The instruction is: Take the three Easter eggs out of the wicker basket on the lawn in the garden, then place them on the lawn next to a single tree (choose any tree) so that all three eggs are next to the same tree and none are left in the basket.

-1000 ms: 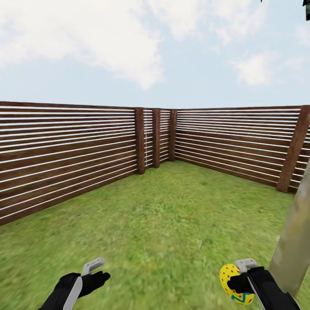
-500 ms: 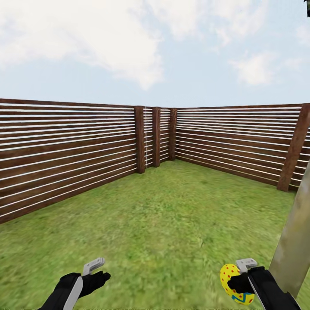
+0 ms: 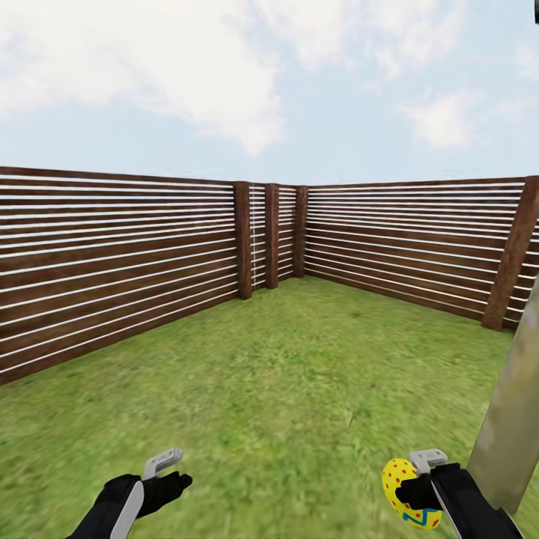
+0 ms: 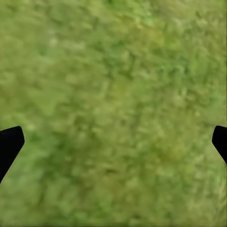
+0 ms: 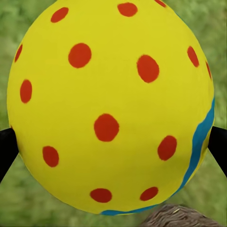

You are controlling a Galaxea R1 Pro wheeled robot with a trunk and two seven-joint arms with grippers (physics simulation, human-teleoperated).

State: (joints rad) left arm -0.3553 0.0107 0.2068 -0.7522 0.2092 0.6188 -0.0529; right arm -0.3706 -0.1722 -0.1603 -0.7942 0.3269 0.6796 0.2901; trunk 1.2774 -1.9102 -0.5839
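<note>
The jaws of the right gripper are closed on a bright yellow Easter egg with red dots and a blue zigzag band, and in the right wrist view that egg sits squarely between the two dark fingertips, one at each flank, with green grass behind it. The jaws of the left gripper stand wide apart and hold nothing; in the left wrist view the fingertips sit at opposite edges with bare grass between them. The relation that matters for the coming move is the one between the held egg and the thin, pale grey-green trunk of the tree: the trunk rises just beside the right arm, on its outer side, so the right arm is much the nearer one and the left gripper is well apart from it. The egg's long axis appears roughly upright in the grip, slightly tilted. I judge the next step to be lowering the egg onto the mottled green lawn close to the foot of that trunk, where a round egg may roll once let go. A dark brown fence of horizontal slats closes the corner ahead.
</note>
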